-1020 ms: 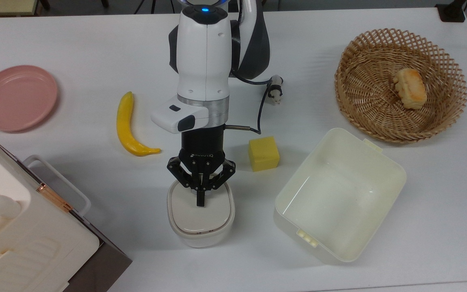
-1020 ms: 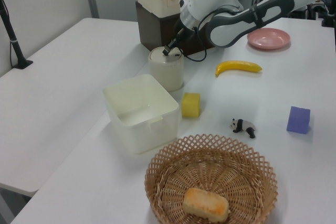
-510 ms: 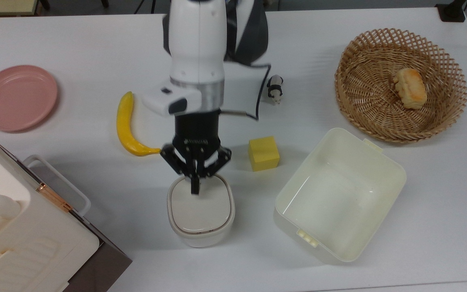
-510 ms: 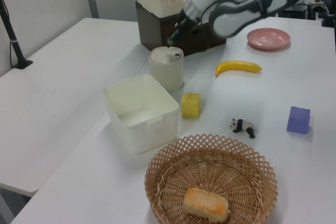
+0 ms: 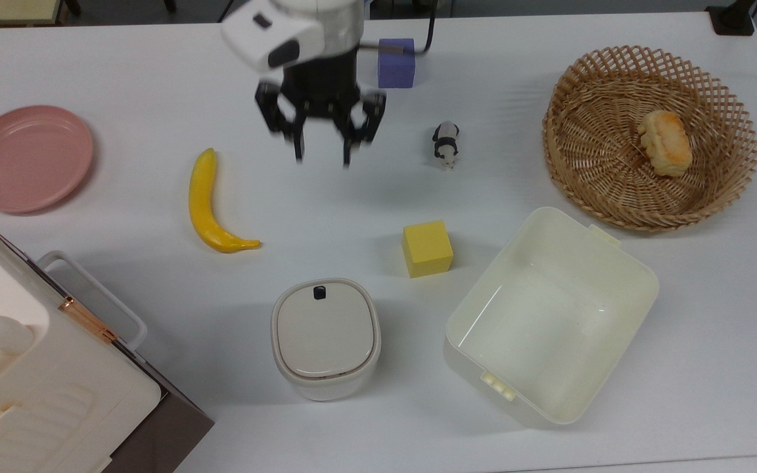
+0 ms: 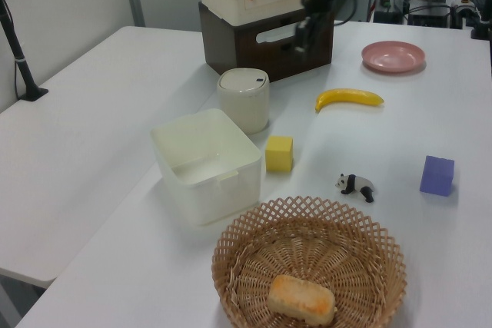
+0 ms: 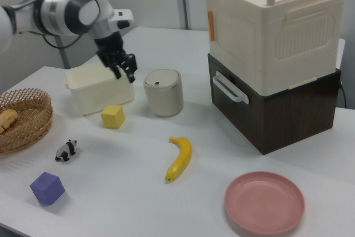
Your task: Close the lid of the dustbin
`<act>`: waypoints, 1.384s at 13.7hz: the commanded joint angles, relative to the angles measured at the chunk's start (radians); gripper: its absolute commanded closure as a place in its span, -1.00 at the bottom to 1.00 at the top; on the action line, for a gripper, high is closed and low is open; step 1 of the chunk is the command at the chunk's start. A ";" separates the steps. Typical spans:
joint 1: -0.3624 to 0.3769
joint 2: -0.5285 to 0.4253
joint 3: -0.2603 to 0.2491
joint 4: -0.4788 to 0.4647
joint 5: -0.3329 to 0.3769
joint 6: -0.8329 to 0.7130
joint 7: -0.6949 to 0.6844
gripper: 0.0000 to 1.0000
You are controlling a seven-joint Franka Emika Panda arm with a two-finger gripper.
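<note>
Since a second ago the gripper [image 5: 321,157] has left the lid [image 5: 324,334] and pulled up and away, fingers spread wide and holding nothing. Taking the dustbin [image 6: 244,105] as landmark: the big white appliance [image 7: 273,29] on its dark base stands beside it, the cream tub [image 5: 552,314] on its other side, the banana [image 5: 211,207] and yellow cube [image 5: 427,248] near it. The lid lies flat on the dustbin's top, button showing. By my judgement the closing is done; nothing is left.
</note>
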 commanded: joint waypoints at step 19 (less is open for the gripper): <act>-0.131 -0.153 0.113 -0.049 0.014 -0.339 -0.019 -1.00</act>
